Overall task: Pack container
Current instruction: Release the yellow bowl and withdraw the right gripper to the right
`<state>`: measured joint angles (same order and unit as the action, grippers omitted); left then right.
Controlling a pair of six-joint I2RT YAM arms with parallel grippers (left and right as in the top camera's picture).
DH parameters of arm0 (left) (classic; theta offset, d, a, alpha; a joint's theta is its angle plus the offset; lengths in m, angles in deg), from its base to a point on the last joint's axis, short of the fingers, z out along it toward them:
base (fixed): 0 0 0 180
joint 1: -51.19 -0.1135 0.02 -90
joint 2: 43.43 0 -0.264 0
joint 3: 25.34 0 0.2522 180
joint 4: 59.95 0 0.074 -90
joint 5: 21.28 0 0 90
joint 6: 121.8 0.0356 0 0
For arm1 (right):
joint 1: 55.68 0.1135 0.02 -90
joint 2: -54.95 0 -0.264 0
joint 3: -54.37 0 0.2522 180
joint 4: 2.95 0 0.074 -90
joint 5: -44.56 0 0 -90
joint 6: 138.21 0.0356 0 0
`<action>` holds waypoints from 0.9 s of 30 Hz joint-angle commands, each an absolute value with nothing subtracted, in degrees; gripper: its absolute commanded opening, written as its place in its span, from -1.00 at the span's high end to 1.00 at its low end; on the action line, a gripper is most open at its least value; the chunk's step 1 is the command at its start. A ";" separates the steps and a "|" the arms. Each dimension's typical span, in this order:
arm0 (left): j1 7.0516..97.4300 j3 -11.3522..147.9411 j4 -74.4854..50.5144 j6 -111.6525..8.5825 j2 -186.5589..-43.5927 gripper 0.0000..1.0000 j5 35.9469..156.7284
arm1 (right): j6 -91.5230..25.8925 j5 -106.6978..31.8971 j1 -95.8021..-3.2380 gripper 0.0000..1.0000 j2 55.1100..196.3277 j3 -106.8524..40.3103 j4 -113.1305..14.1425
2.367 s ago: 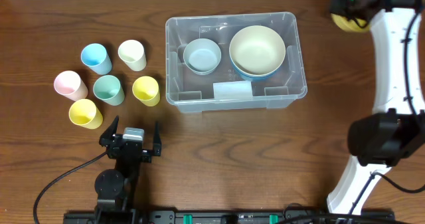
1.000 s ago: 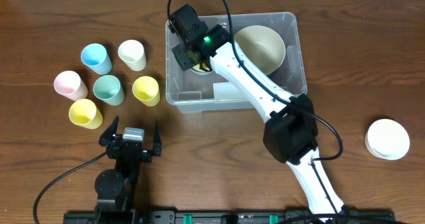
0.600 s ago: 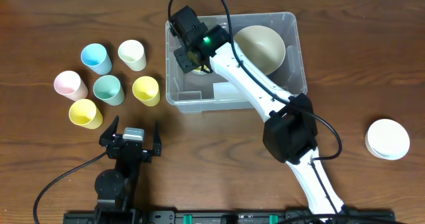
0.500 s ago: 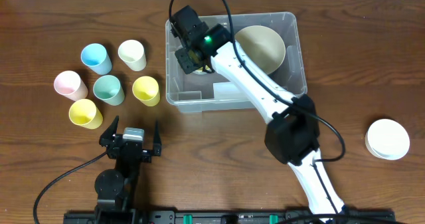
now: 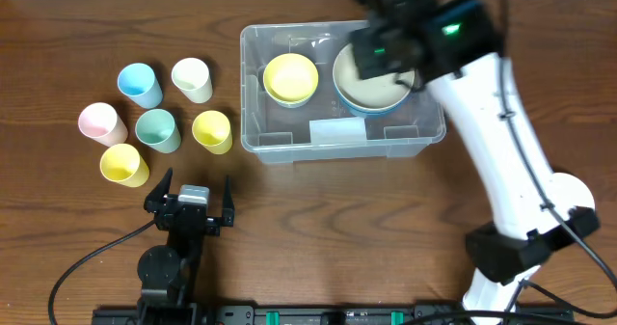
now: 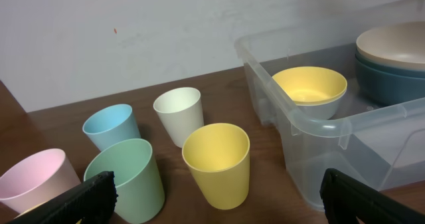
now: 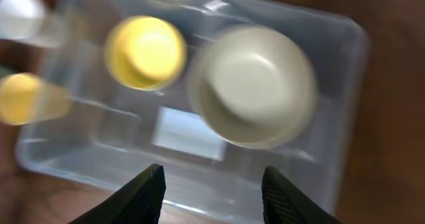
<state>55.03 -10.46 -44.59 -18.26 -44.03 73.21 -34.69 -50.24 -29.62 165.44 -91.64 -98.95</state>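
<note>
Packing under way, seen from my remote station: the container [image 5: 253, 94] sits at the far middle of the table [image 5: 318, 229] and holds a yellow bowl [image 5: 290, 77] on its left side and a cream bowl [image 5: 371, 92] on its right. By my reading the bowls are in except a white one on the table at the right, while six cups stand outside to its left: blue [image 5: 138, 84], cream [image 5: 191, 78], pink [image 5: 100, 122], green [image 5: 157, 129] and two yellow [image 5: 212, 130] [image 5: 123, 164]. If they belong in the load, most of the job is left. The right gripper [image 7: 216, 194] hangs over the container with its jaws apart and nothing between them. The left gripper [image 5: 193, 195] rests near the table's front edge, spread wide and empty, facing the cups. Only the overhead view counts all six cups. The left wrist view, low and side-on, shows a dark blue bowl [image 6: 392, 81] under the cream one, and a paler shell beneath the yellow bowl that may be another bowl. The right wrist view is blurred, yet it alone shows that pincer released, which the overhead hides behind the arm.
</note>
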 commanded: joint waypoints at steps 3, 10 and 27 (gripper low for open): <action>54.74 -11.35 -42.55 -18.10 -43.77 -0.96 74.09 | -32.33 -48.76 -36.70 -0.01 164.13 -91.40 -104.50; 54.74 -11.35 -42.55 -18.10 -43.77 -0.96 74.09 | -31.13 -48.19 -45.05 -0.03 160.24 -91.40 -112.47; 54.74 -11.35 -42.55 -18.10 -43.77 -0.96 74.09 | -30.13 -47.82 -65.18 -0.09 144.68 -74.57 -113.57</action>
<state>55.03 -10.46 -44.59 -18.26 -44.03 73.23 -31.77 -46.96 -61.75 146.93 -81.00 -113.70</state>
